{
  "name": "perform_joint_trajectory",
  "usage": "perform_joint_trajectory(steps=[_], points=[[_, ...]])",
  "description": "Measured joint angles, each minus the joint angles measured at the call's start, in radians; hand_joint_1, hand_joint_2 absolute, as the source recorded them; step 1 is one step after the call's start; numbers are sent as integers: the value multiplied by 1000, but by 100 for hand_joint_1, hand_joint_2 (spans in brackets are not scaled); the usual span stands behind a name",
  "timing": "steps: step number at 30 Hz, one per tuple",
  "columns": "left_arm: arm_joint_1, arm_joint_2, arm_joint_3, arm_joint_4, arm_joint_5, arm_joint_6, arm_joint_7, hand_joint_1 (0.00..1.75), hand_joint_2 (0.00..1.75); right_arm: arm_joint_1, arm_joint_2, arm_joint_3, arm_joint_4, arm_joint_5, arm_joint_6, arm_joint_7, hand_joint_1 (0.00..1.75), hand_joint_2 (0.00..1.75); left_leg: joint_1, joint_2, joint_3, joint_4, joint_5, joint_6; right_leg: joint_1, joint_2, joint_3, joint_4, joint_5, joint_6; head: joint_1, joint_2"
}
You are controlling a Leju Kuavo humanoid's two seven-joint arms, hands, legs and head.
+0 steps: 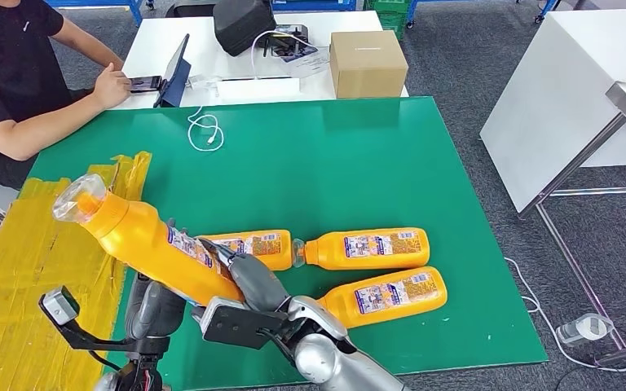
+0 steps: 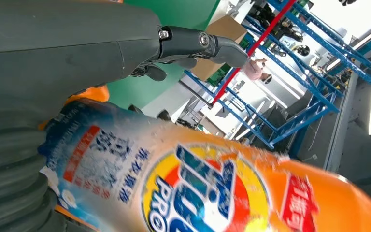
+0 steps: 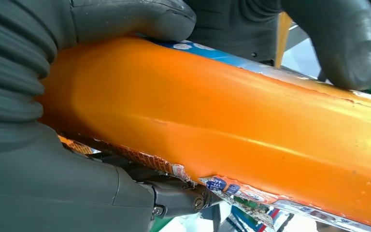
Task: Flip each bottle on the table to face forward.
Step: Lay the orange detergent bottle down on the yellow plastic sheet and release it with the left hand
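Green table [image 1: 391, 155]; both hands grasp tilted orange bottle [image 1: 143, 240], clear cap, label torn.

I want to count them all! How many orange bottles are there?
4. One lifted bottle in the robot hands; three lying on the green table: one behind it, one mid-table, one nearest.

Orange bottle [image 1: 143, 244] with blue, white and red label; green table mat [image 1: 334, 163]; yellow sheet [image 1: 24, 269].
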Motion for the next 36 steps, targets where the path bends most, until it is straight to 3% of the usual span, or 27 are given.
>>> perform_joint_trajectory(steps=[21, 22, 25, 26, 36], points=[[2, 23, -28, -8, -45, 0, 8, 0, 175, -35, 11, 36, 78, 5, 2, 28, 175, 175, 0, 0, 0, 0, 0, 0, 0, 0, 0, 0, 0, 0, 0, 0], [3, 24, -29, -8, -46, 0, 8, 19, 175, -36, 11, 37, 80, 6, 3, 28, 175, 175, 0, 0, 0, 0, 0, 0, 0, 0, 0, 0, 0, 0, 0, 0], [4, 32, -36, -8, -61, -1, 8, 150, 175, -41, 11, 43, 88, 9, 3, 29, 175, 175, 0, 0, 0, 0, 0, 0, 0, 0, -1, 0, 0, 0, 0, 0], [4, 35, -40, -7, -68, -1, 5, 175, 175, -43, 11, 45, 93, 10, 4, 30, 175, 175, 0, 0, 0, 0, 0, 0, 0, 0, -1, 0, 0, 0, 0, 0], [8, 48, -45, 1, -65, 14, -20, 175, 175, -85, 46, 79, 192, 17, 10, 30, 175, 175, 0, 1, -1, 0, 0, 0, 0, 0, -2, 0, 0, 0, 0, 0]])
